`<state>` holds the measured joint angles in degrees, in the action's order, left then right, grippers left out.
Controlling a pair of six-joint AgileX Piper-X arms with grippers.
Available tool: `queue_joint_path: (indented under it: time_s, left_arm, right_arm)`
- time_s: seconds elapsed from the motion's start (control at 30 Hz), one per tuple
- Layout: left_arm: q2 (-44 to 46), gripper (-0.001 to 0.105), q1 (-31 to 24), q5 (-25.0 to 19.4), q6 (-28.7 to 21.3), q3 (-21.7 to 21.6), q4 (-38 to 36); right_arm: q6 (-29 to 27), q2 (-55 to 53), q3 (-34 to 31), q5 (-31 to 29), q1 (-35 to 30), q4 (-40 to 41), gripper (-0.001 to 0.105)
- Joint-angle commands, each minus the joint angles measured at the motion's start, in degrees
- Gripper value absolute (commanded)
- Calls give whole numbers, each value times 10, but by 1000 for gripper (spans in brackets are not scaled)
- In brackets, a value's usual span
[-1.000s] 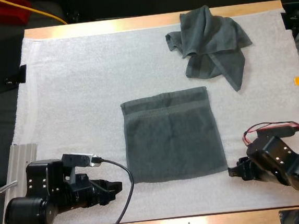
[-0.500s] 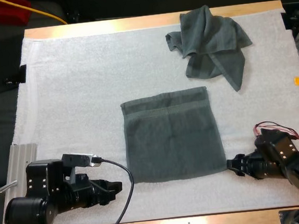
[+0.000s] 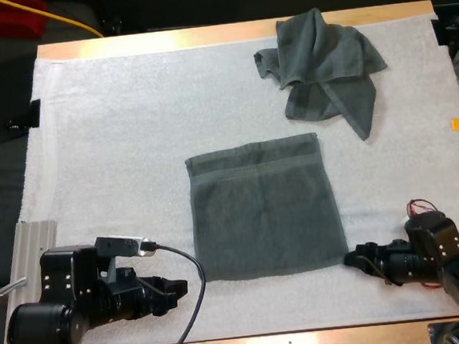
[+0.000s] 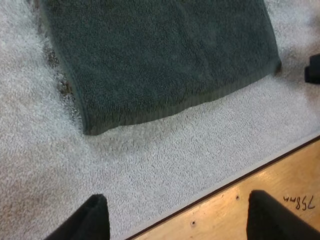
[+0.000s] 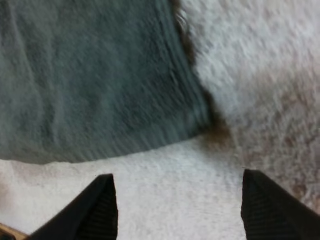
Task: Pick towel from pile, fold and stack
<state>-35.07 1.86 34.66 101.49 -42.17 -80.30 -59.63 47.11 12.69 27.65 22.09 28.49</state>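
Right fingers [image 5: 102, 210] gape just beside folded towel [image 3: 263, 209].

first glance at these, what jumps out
The flat dark grey-green towel spread square in the middle of the white mat draws the eye first, with a crumpled towel heaped at the mat's far right. Next comes the right pincer, open, low at the flat towel's near right corner, while the left pincer, also open, sits off its near left corner.
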Motion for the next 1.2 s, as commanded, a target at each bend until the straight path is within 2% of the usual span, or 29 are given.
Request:
queue_joint_path:
  time_s: [0.0, 0.27, 0.5, 0.77, 1.17]
  left_arm:
    - [2, 57, -1, -6, 1, 0, 0]
    - [2, 57, -1, -6, 1, 0, 0]
    - [2, 57, -1, -6, 1, 0, 0]
    - [2, 57, -1, -6, 1, 0, 0]
    - [2, 57, -1, -6, 1, 0, 0]
  right_arm:
    - [10, 0, -8, 8, -3, -18, 54]
    - [50, 0, -34, -6, -3, -84, 54]
    - [58, 37, -35, -9, -3, -100, 54]
    - [85, 107, -35, 17, -3, -167, 54]
    - [89, 152, -35, 29, -3, -193, 54]
